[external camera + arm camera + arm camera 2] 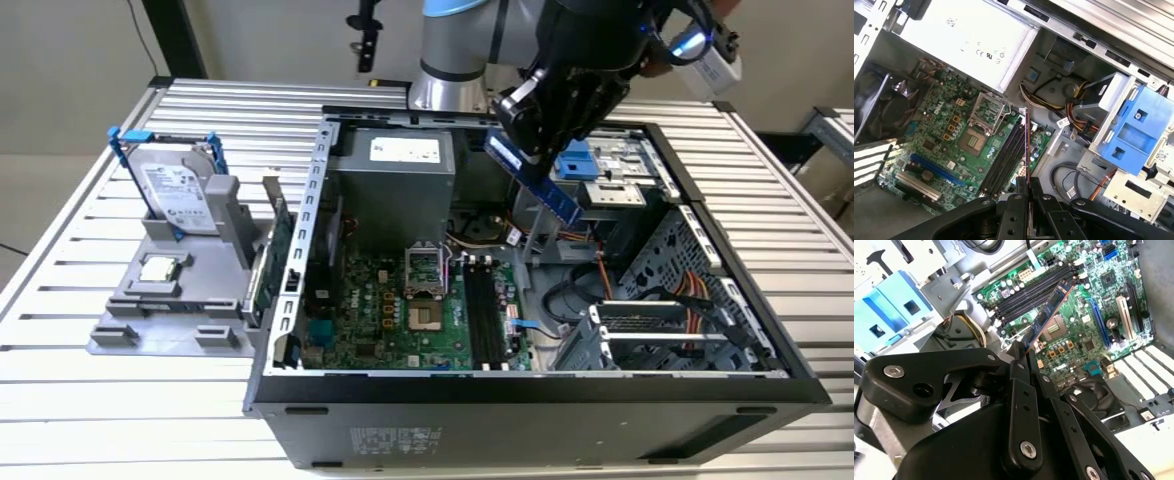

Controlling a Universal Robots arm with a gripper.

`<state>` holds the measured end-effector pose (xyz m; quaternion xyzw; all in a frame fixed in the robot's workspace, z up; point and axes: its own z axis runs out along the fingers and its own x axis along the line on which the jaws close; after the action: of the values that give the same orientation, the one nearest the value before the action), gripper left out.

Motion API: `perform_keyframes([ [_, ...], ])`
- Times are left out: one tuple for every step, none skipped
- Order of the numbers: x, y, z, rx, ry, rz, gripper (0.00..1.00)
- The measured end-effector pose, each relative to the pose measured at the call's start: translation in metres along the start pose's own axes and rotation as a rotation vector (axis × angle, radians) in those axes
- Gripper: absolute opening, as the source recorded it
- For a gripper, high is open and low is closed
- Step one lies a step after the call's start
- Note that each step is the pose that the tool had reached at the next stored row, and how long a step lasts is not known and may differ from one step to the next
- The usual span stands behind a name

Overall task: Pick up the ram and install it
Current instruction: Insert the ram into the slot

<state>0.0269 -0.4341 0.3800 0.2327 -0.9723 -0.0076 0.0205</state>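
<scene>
**Above the open case (534, 390): ram (537, 188) held in the air**

Thin, narrow stick, blue board, tilted, higher than the motherboard (387, 300) (clear of the long black slots (481, 310)). Gripper (531, 142) is closed tight on the middle of it, pinching both flat faces.

The arm (454, 60) reaches down with its wrist bent; the black gripper (531, 140) hangs straight down in the air, jaws pinched together on the middle of the ram (545, 188), which slants below.
</scene>
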Motion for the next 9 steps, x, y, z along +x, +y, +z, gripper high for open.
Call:
perform_keyframes([
  [0.0,0.0,0.0,-0.0002,-0.0001,0.007,0.0],
  [0.0,0.0,0.0,-0.0005,-0.0003,0.015,0.0],
  [0.0,0.0,0.0,-0.0008,-0.0005,0.023,0.0],
  [0.0,0.0,0.0,-0.0011,-0.0007,0.03,0.0],
  [0.0,0.0,0.0,-0.0013,-0.0009,0.038,0.0],
  [0.0,0.0,0.0,-0.0017,-0.0011,0.045,0.0],
  [0.0,0.0,0.0,-0.0018,-0.0012,0.052,0.0],
  [0.0,0.0,0.0,-0.0022,-0.0014,0.06,0.0],
  [0.0,0.0,0.0001,-0.0024,-0.0016,0.067,0.0],
])
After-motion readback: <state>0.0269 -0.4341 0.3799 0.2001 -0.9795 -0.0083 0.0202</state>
